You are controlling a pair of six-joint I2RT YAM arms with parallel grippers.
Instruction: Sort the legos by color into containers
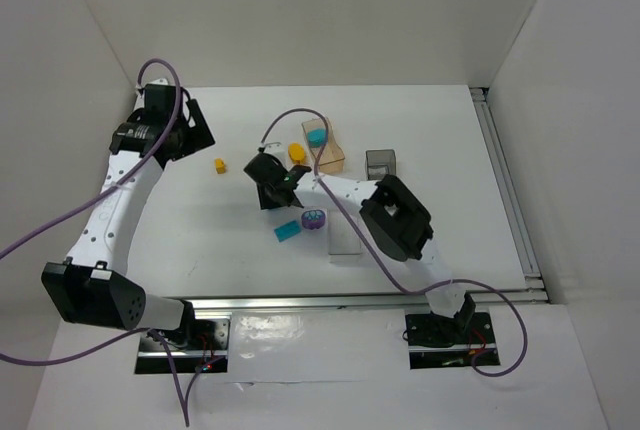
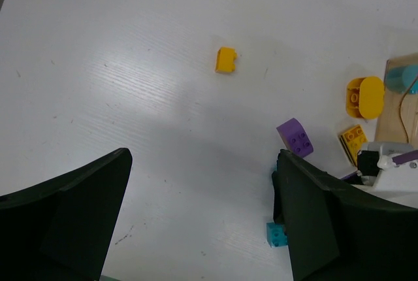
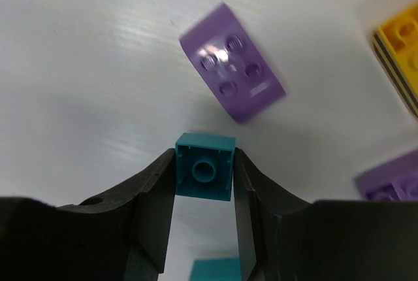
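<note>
Right wrist view, Jo, what step are we on?

Jo: Pick-up! From above, the tan box (image 1: pixel 336 162) sits near the right fingers, off to one side, with a teal piece (image 1: pixel 317 135) inside. Right gripper (image 3: pixel 204 158) is clamped on a small teal brick (image 3: pixel 205 175), squarely between the fingers. The purple rounded brick (image 3: pixel 232 72) lies just beyond the tips.

Max: Left gripper (image 2: pixel 202 163)?

Jo: Fingers wide apart, nothing between them. Next, I'd say: lift straight, clear the purple one, carry teal to the tan box.
</note>
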